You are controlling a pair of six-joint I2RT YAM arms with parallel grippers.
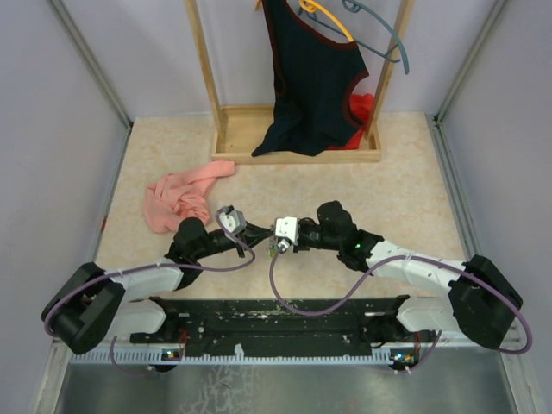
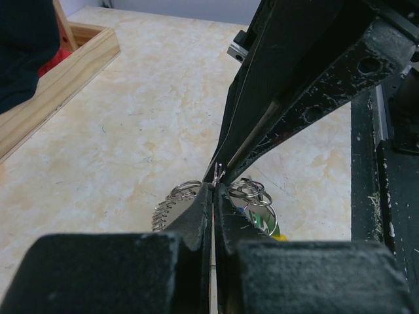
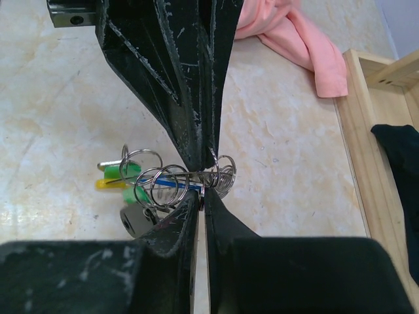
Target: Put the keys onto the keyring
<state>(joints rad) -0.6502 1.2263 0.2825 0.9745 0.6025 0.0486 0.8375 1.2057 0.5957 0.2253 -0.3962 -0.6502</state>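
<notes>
Robot lab test cell, not a home or shop. I sit boxed in by plain pale grey panel walls [image 1: 52, 103] held on bare aluminium frame posts [image 1: 89, 56]. My two white-and-black jointed arms [image 1: 151, 278] are bolted to a scuffed black metal base rail [image 1: 259, 332] at the near edge of a beige marble-pattern tabletop [image 1: 405, 190]. Thin purple cables [image 1: 272, 280] run exposed in loose loops. On the table:
- a small light wooden clothes rack [image 1: 226, 129]
- a black tank top with red trim [image 1: 310, 78] hanging on it
- an orange plastic hanger [image 1: 332, 21] and a grey plastic hanger [image 1: 390, 43]
- a crumpled pink cloth [image 1: 177, 198]
</notes>
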